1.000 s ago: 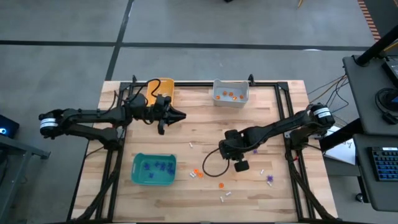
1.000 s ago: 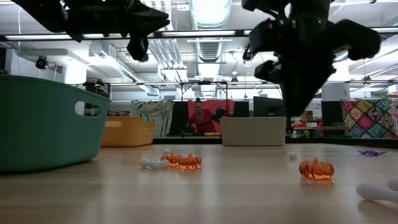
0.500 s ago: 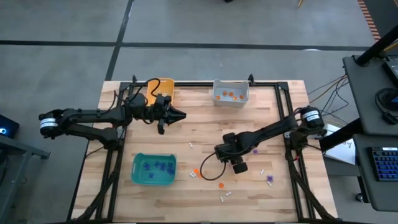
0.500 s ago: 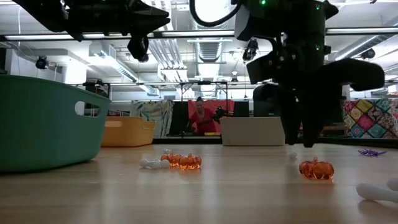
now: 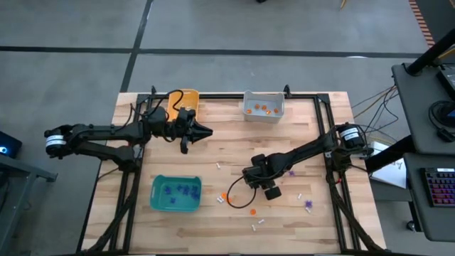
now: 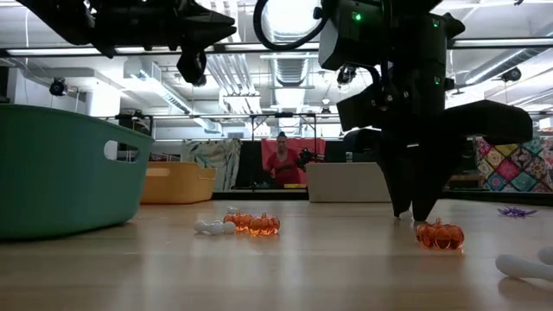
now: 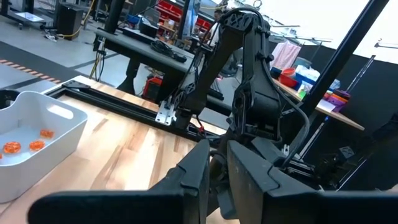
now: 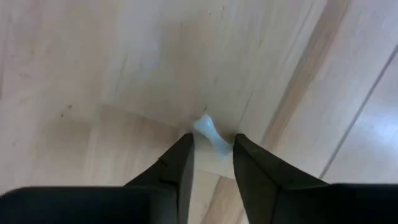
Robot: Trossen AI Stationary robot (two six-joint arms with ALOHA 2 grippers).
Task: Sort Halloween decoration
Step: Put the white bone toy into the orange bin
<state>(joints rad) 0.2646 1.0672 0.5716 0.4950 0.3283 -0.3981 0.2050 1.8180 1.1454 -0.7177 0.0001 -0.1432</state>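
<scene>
My right end effector points down at the wooden bench, fingers apart, a small white bone-shaped trinket between their tips.

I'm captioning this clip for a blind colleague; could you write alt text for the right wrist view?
The right claw points down at a light wooden table, its two dark fingers parted on either side of a small white trinket lying on the boards. The trinket sits between the fingertips, not yet squeezed.
</scene>
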